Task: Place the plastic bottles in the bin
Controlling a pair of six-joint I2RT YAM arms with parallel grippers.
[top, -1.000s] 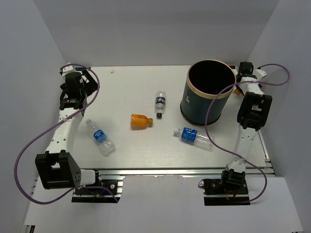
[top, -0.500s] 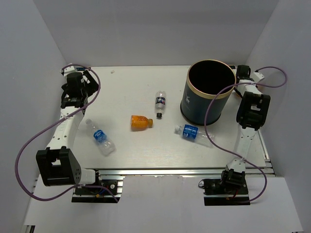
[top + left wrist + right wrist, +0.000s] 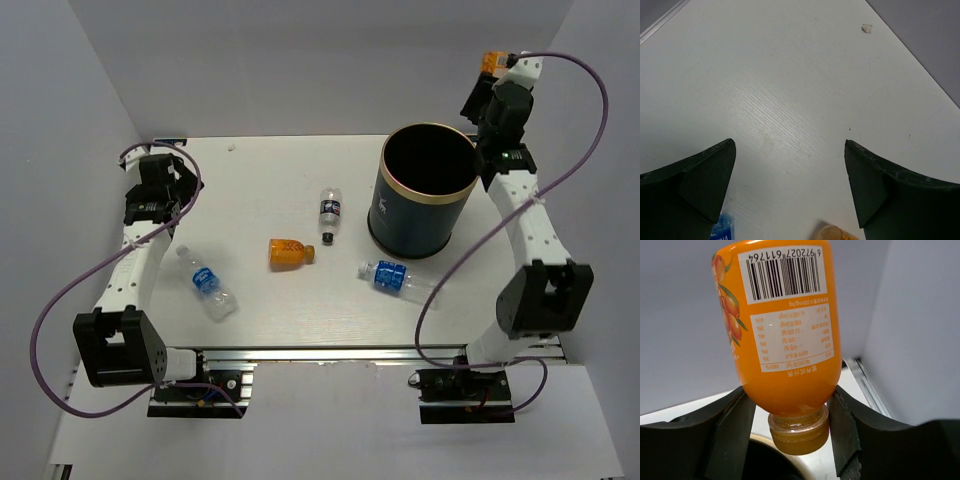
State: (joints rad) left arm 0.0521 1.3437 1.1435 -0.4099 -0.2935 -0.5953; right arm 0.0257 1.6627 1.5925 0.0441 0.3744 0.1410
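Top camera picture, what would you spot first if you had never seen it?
The orange plastic bottle with a barcode label is raised high at the far right, beyond the big dark navy round bin with the gold rim. In the right wrist view it fills the picture, pinched between the right arm's jaws, cap pointing down. Another stubby orange bottle lies on the white table left of the bin.

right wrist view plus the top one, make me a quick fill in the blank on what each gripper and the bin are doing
The bottle clamped in the right gripper is coloured ____.
The bin stands ____ on the table.
The left gripper is ____ and holds nothing.

Missing words: orange; upright; open
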